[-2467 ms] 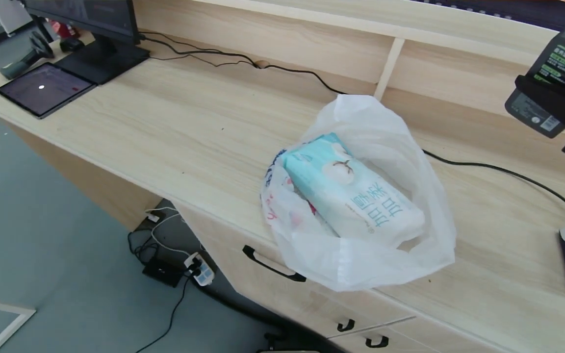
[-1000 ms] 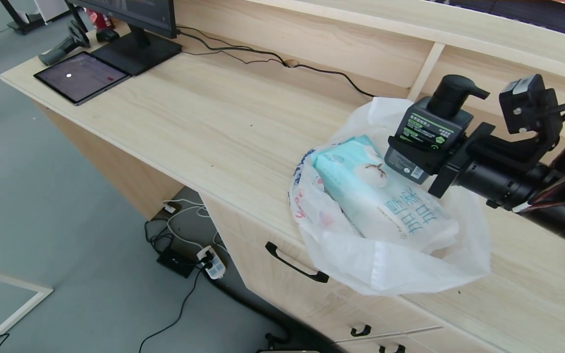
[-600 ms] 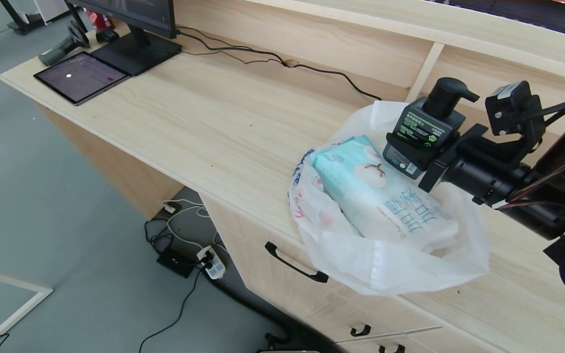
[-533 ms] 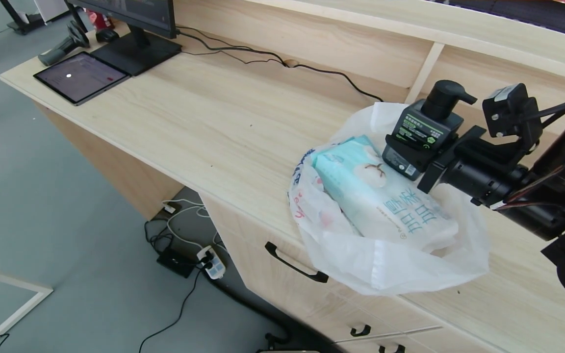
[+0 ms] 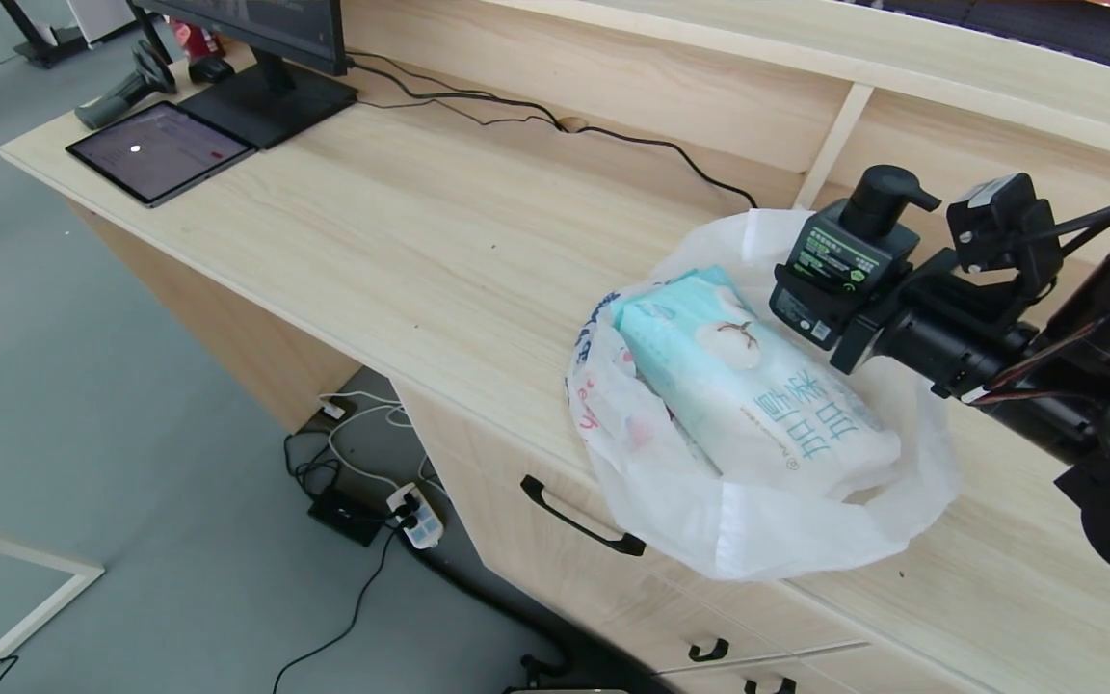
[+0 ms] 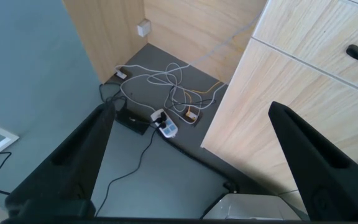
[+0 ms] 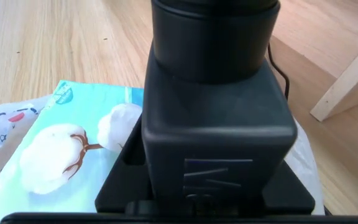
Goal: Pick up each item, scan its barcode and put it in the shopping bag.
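A dark pump bottle [image 5: 841, 265] with a green label hangs above the far side of the white shopping bag [image 5: 757, 520], held upright by my right gripper [image 5: 858, 308], which is shut on it. Inside the bag lies a pale blue tissue pack [image 5: 757, 390]. In the right wrist view the bottle [image 7: 213, 130] stands close up, with the tissue pack [image 7: 61, 149] to the left of it. My left gripper [image 6: 188, 162] hangs open over the floor beside the counter's drawers, with nothing between its fingers.
The bag rests on the wooden counter [image 5: 401, 241] near its front edge. A monitor [image 5: 266, 39], a tablet [image 5: 160, 149] and a handheld scanner [image 5: 126, 87] stand at the far left. A black cable [image 5: 632, 145] runs along the back. Cables and a power strip [image 6: 166, 127] lie on the floor.
My right arm has carried the pump bottle in from the right to above the bag, then shifted it slightly right and back. The head camera shifted between the earliest frame and the later ones.
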You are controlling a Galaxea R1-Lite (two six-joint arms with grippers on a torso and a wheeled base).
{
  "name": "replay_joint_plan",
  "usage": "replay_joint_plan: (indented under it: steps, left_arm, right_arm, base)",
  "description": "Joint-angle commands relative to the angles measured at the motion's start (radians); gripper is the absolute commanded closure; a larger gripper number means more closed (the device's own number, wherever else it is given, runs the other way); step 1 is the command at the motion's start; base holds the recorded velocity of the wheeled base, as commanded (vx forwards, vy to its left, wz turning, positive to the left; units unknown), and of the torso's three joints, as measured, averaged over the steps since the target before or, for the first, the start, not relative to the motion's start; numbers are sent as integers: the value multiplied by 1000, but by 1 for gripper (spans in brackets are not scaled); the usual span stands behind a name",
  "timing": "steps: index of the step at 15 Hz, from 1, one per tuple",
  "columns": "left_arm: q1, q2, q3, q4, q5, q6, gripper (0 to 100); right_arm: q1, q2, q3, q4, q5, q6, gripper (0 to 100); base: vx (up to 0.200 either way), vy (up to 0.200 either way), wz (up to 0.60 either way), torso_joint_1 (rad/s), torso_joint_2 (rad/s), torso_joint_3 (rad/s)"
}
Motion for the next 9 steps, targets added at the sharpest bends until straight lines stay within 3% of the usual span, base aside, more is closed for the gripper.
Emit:
replay_joint_plan:
  steps: [1,9]
  left_arm:
    - [0,0,0,0,1,0,0]
    - [0,0,0,0,1,0,0]
  right_arm:
    - [-3,6,2,-1,1,-3,100]
    - [-26,25,44,-29,1,-6,100]
  base:
    - [0,0,0,0,0,0]
    - [0,0,0,0,0,0]
